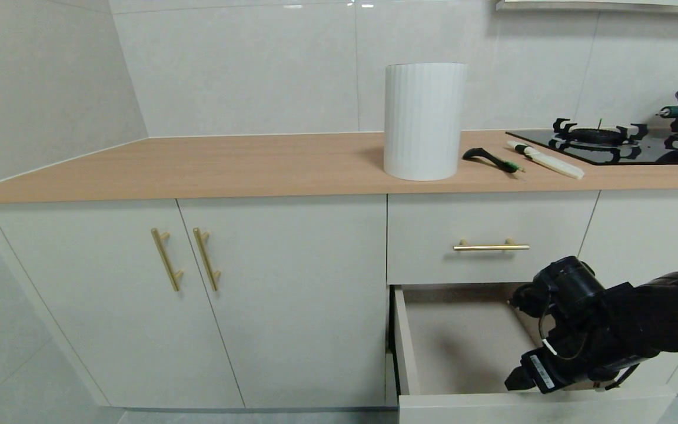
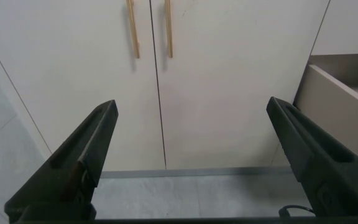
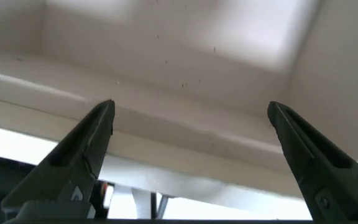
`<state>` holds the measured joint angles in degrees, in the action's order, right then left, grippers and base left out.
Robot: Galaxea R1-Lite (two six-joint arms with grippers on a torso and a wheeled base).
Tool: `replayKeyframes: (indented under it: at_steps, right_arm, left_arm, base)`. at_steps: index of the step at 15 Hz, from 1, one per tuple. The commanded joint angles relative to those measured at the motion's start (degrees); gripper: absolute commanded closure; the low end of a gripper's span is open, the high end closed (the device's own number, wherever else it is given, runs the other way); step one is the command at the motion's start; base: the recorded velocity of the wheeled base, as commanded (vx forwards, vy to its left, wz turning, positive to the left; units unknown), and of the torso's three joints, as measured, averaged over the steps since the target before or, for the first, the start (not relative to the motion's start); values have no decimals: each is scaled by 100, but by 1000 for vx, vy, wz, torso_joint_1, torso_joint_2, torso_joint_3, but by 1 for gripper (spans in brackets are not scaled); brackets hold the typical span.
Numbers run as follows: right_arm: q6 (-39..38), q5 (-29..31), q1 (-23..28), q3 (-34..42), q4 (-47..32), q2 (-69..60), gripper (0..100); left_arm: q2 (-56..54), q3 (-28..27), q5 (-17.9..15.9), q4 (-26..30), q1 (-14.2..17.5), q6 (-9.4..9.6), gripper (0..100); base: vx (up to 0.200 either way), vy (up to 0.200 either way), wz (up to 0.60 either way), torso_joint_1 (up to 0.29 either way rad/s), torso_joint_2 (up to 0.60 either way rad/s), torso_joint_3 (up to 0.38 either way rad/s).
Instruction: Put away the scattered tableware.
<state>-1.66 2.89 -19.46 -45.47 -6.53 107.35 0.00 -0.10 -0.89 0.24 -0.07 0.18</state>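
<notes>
Wood-coloured countertop [image 1: 227, 165] carries the tableware at its right part: a black utensil [image 1: 490, 159] with a green end lies just to the right of a tall white ribbed container [image 1: 422, 121]. A long white utensil [image 1: 545, 159] lies beside it, a little farther right, close to the near-left corner of the gas stove [image 1: 610, 144]. The two utensils are near each other but do not touch. Below the countertop, under the container, there is a closed drawer [image 1: 492, 235] with a golden handle, and directly under it the lower drawer [image 1: 405, 347] is pulled out toward the near side. The right gripper [image 3: 190, 107] hangs over the right part of this lower drawer, pointing down into it; its two fingers stand wide apart and there is nothing between them. The left gripper [image 2: 191, 104] is low, in front of the two cabinet doors [image 2: 229, 81] at the left of the drawers; its fingers are also spread wide and hold nothing.
</notes>
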Motion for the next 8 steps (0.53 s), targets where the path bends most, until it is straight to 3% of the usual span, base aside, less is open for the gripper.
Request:
replayKeyframes:
  at_steps: [1, 8]
  right_arm:
    - [148, 1, -32, -67, -384, -223, 0]
    - [930, 1, -313, -67, -1816, -373, 0]
  left_arm:
    - [0, 1, 1, 2, -1, -1, 0]
    - [0, 1, 1, 2, -1, -1, 0]
  base:
    - [0, 0, 0, 0, 0, 0]
    - [0, 0, 0, 0, 0, 0]
